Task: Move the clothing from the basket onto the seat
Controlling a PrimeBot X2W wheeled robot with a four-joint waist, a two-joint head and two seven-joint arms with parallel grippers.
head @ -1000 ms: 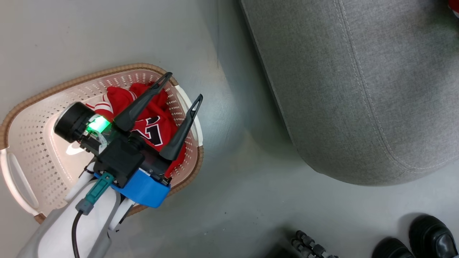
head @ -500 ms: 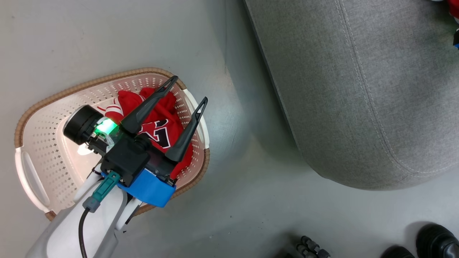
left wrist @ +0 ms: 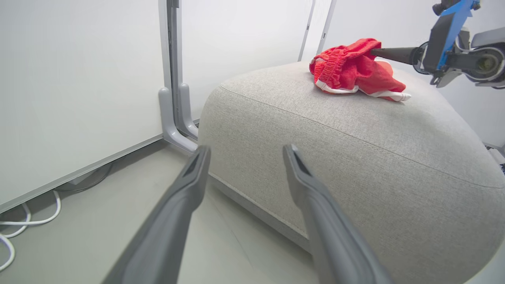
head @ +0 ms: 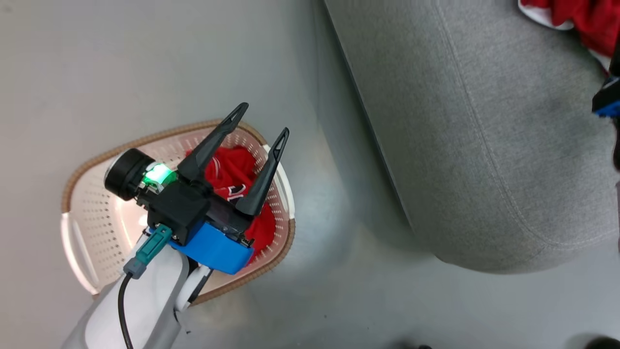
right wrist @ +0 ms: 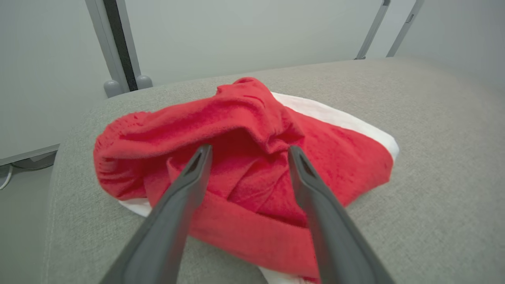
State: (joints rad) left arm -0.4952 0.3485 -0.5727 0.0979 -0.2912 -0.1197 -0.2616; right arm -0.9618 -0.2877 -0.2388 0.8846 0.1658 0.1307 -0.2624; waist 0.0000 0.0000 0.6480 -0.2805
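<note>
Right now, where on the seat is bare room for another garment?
The seat is bare from its rounded edge near the basket up to the red garment. The far corner is crowded: garment and open right tool.

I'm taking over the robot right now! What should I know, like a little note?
Left gripper: jaws open, empty, above the basket in the head view.
Right gripper: jaws open, both over the middle of a red garment lying on the seat.
Jersey: crumpled in the basket, which stands on the floor beside the seat.
Done: one garment is on the seat.
Left: lift the jersey out of the basket and lay it on the seat too.
</note>
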